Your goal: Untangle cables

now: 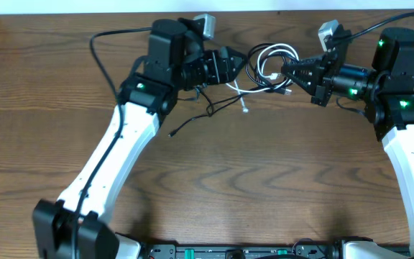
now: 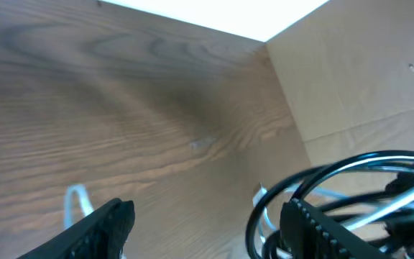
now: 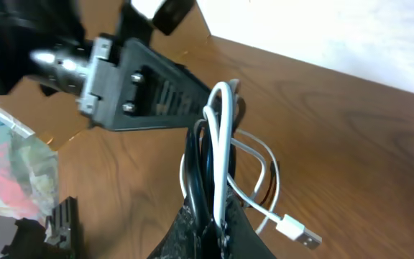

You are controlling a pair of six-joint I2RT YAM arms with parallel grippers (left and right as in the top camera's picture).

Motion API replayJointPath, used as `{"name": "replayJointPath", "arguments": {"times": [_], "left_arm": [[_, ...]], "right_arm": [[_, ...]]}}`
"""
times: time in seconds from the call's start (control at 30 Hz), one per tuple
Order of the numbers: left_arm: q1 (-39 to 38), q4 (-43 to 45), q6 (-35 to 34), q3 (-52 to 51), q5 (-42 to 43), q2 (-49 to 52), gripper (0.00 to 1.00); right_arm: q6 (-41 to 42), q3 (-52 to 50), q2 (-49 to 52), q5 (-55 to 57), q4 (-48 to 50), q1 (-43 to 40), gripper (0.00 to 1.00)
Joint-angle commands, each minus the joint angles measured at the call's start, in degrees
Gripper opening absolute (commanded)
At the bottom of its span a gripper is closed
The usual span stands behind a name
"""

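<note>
The black and white cables form a tangled coil [image 1: 268,63] at the back middle of the table, between my two grippers. My right gripper [image 1: 287,72] is shut on the coil; its wrist view shows the black cable [image 3: 195,165] and the white cable [image 3: 221,137] pinched together between the fingertips [image 3: 210,219]. A white USB plug [image 3: 297,232] hangs loose beside them. My left gripper [image 1: 237,66] stands open just left of the coil, holding nothing. Black loops [image 2: 351,173] pass by its right finger [image 2: 322,230]. A black tail [image 1: 196,119] and a white plug end [image 1: 244,109] trail forward.
The wooden table [image 1: 264,173] stretches toward the front. A cardboard wall [image 2: 351,79] stands at the right end of the table. A crinkled plastic bag [image 3: 13,158] lies at the left of the right wrist view. Thick black arm wires [image 1: 106,50] run along the back.
</note>
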Motion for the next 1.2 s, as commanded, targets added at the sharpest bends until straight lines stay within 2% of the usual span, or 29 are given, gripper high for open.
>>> {"name": "replayJointPath", "arguments": {"times": [0.0, 0.33, 0.6, 0.97, 1.17], "left_arm": [[0.2, 2.4, -1.0, 0.2, 4.7, 0.3, 0.70], [-0.5, 2.9, -0.1, 0.2, 5.0, 1.4, 0.69], [3.7, 4.0, 2.1, 0.2, 18.2, 1.1, 0.69], [-0.9, 3.1, 3.3, -0.8, 11.8, 5.3, 0.68], [-0.9, 3.0, 2.6, -0.8, 7.3, 9.4, 0.59]], "right_arm": [[0.7, 0.5, -0.6, -1.4, -0.2, -0.2, 0.01], [0.7, 0.5, -0.6, -1.4, -1.5, -0.2, 0.01], [0.7, 0.5, -0.6, 0.1, -1.9, -0.2, 0.01], [1.1, 0.5, -0.6, -1.4, -2.5, -0.2, 0.01], [1.1, 0.5, -0.6, -1.5, -3.3, -0.2, 0.01]]}}
